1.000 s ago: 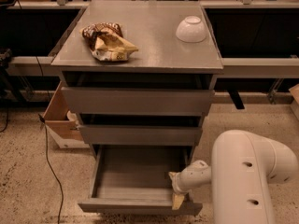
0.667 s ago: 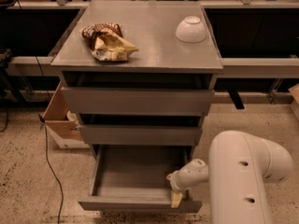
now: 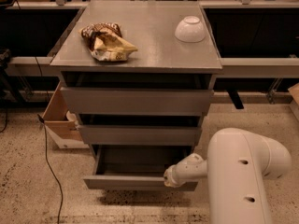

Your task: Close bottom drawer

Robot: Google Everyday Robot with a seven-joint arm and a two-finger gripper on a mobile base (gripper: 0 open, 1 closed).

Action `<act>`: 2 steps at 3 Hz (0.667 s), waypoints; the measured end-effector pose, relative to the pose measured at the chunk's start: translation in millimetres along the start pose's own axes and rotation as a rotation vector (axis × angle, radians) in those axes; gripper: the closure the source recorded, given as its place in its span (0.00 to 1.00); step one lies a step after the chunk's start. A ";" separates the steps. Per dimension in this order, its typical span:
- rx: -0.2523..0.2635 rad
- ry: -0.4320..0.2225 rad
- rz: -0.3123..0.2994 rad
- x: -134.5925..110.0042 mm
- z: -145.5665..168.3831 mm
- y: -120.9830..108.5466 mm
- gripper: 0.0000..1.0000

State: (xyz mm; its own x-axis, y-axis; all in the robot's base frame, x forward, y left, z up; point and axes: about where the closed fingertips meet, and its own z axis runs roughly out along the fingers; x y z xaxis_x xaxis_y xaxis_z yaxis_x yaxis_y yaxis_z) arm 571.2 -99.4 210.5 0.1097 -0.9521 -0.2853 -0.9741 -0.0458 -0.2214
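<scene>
End effector at bottom drawer front, grip state cannot tell; drawer farther in than before.

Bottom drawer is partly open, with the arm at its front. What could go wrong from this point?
1. The gripper sits at the bottom drawer well right of centre, so a push there may skew the drawer and jam it on its runners.
2. It is near the top edge of the drawer front. It might slip over into the box and get caught under the middle drawer as the gap narrows.
</scene>
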 end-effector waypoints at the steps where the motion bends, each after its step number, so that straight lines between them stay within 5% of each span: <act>1: 0.045 -0.011 -0.058 -16.5 -8.8 -34.2 0.42; 2: 0.084 -0.020 -0.109 -32.4 -28.4 -57.9 0.19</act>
State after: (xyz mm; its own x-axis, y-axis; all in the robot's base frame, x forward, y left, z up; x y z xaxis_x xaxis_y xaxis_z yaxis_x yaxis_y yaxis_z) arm 618.5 -74.5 259.0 0.2183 -0.9368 -0.2733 -0.9364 -0.1222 -0.3290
